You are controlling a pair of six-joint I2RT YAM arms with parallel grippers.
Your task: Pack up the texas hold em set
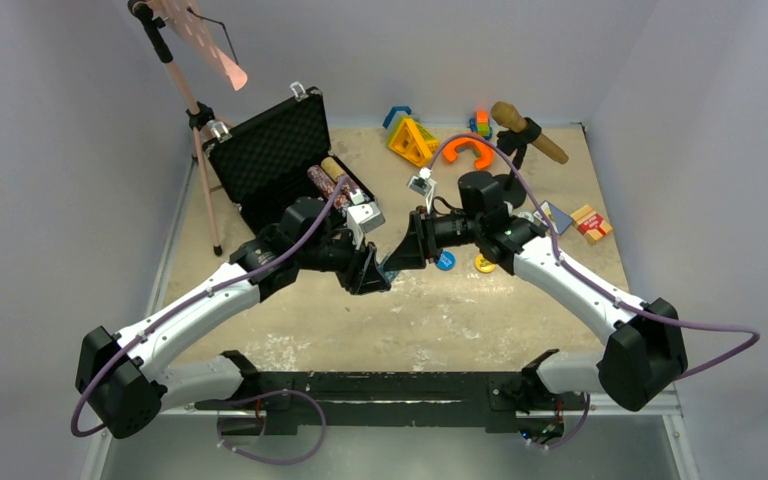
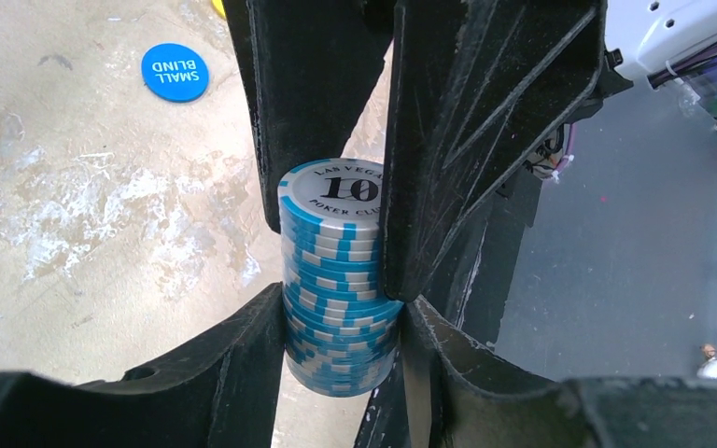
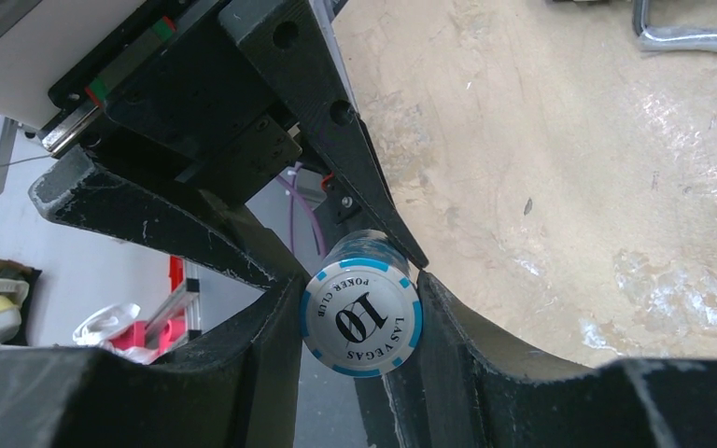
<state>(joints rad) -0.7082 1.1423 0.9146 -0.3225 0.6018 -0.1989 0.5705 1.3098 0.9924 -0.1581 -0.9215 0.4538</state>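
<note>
Left gripper (image 2: 344, 301) jaws pinch one end of the blue-and-white chip stack (image 2: 341, 252) and right gripper (image 3: 359, 280) jaws pinch the other end, crossed so the fingers don't clash. We read this as a hand-over, likely because the left arm sits nearer the open black case (image 1: 270, 160). We see the stack between the two arms, seemingly lifted off the table (image 1: 410, 320), near the case's front corner, with the blue disc (image 2: 175, 72) lying loose, not yet packed.
</note>
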